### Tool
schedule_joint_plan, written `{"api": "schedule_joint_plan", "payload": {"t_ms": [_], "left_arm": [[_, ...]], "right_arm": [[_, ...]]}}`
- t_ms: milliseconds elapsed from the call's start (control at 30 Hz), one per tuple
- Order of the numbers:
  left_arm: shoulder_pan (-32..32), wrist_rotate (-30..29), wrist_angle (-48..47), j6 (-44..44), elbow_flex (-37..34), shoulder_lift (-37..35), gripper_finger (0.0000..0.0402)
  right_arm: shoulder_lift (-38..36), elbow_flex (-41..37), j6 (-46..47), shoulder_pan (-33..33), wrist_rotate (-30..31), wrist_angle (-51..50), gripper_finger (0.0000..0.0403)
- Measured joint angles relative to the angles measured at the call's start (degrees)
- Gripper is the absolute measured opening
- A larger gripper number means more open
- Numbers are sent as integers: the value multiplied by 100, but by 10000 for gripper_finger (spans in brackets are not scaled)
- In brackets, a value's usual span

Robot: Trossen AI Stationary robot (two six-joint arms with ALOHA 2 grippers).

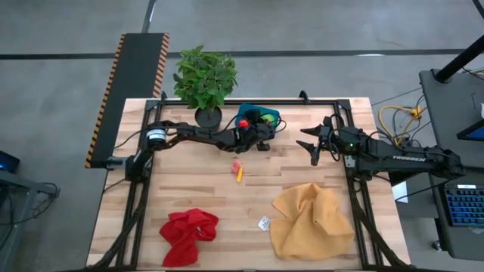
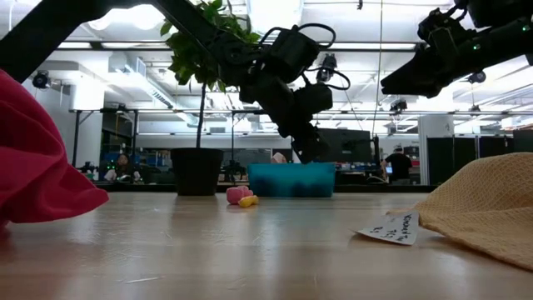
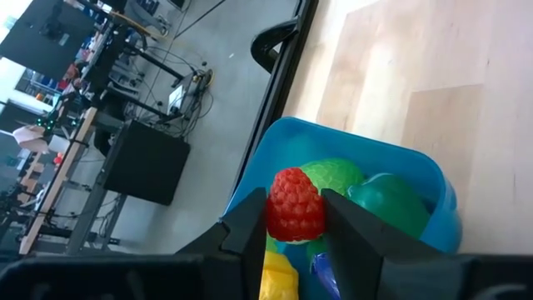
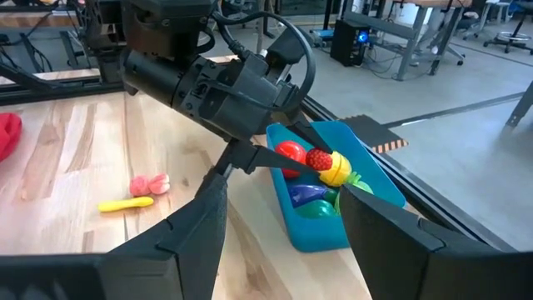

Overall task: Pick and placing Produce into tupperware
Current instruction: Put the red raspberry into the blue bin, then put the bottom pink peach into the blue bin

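Note:
The teal-blue tupperware tub (image 1: 261, 115) stands near the table's far edge, beside the plant pot. It holds red, yellow, green and purple toy produce (image 4: 310, 193). My left gripper (image 1: 252, 130) hovers over the tub, shut on a red toy berry (image 3: 294, 204). A pink toy (image 1: 236, 165) and a yellow toy (image 1: 240, 174) lie on the wood nearer the table's middle. My right gripper (image 1: 313, 145) is open above the table, right of the tub, touching nothing. My left gripper pinches the red toy berry (image 4: 317, 158) between its two fingers (image 3: 250, 225), one on each side of it, near their free ends. The fingers slant down from the table's left. The berry is lifted clear, just above the tub's contents (image 3: 383, 200).
A leafy potted plant (image 1: 205, 79) stands left of the tub at the far edge. A red cloth (image 1: 188, 227) lies at the near left and a mustard-yellow cloth (image 1: 311, 221) at the near right, with a small white tag (image 1: 264, 223) between them. Bare wood lies mid-table.

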Motion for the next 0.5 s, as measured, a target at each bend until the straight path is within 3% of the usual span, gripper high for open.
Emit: {"api": "schedule_joint_plan", "payload": {"t_ms": [267,500], "left_arm": [[0,41,-37,4,-2,-7,97],[-2,278,-35,8,-4,-9,169]], "right_arm": [[0,-3,0,0,0,2,226],[0,-11,2,0,0,1,226]]}}
